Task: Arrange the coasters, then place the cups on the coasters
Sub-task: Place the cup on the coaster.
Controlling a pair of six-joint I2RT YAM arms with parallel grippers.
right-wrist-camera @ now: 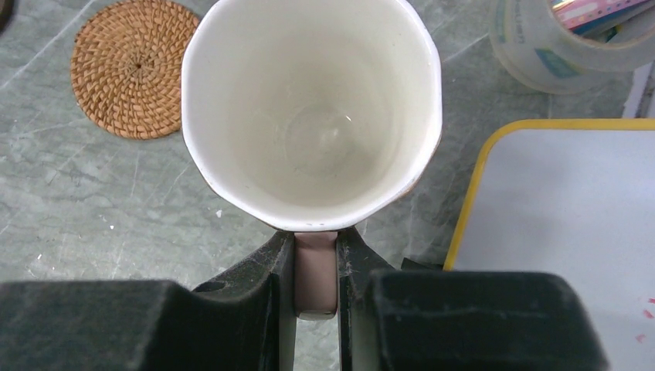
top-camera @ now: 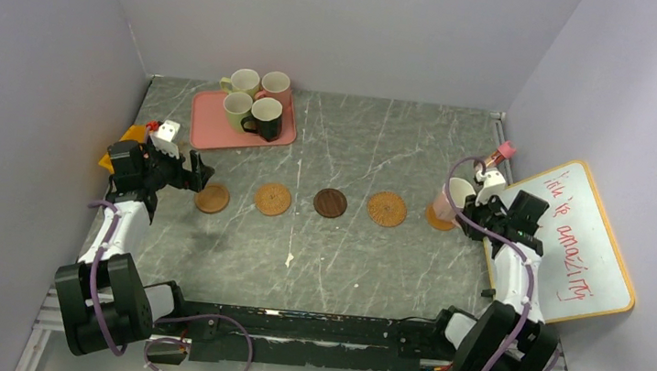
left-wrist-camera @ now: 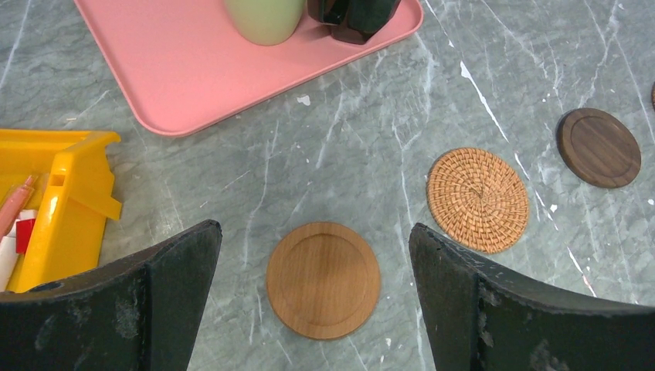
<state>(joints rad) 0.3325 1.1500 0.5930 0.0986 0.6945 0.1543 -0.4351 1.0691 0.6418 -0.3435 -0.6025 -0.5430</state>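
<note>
Five coasters lie in a row across the table: a smooth wooden one (top-camera: 212,197) (left-wrist-camera: 323,280), a woven one (top-camera: 273,199) (left-wrist-camera: 478,199), a dark brown one (top-camera: 330,202) (left-wrist-camera: 599,148), another woven one (top-camera: 387,209) (right-wrist-camera: 133,68), and a last one (top-camera: 437,220) mostly hidden under a pink cup (top-camera: 453,197) (right-wrist-camera: 313,116). My right gripper (top-camera: 473,205) (right-wrist-camera: 317,236) is shut on that cup's handle (right-wrist-camera: 316,270). I cannot tell whether the cup rests on the coaster. My left gripper (top-camera: 201,175) (left-wrist-camera: 313,230) hangs open over the wooden coaster, holding nothing. Several cups (top-camera: 255,100) stand on the pink tray.
The pink tray (top-camera: 216,128) (left-wrist-camera: 193,69) sits at the back left. A yellow holder (top-camera: 122,144) (left-wrist-camera: 69,201) lies beside my left arm. A whiteboard (top-camera: 577,239) (right-wrist-camera: 571,232), a tape roll (right-wrist-camera: 571,46) and a small jar (top-camera: 501,153) are at the right.
</note>
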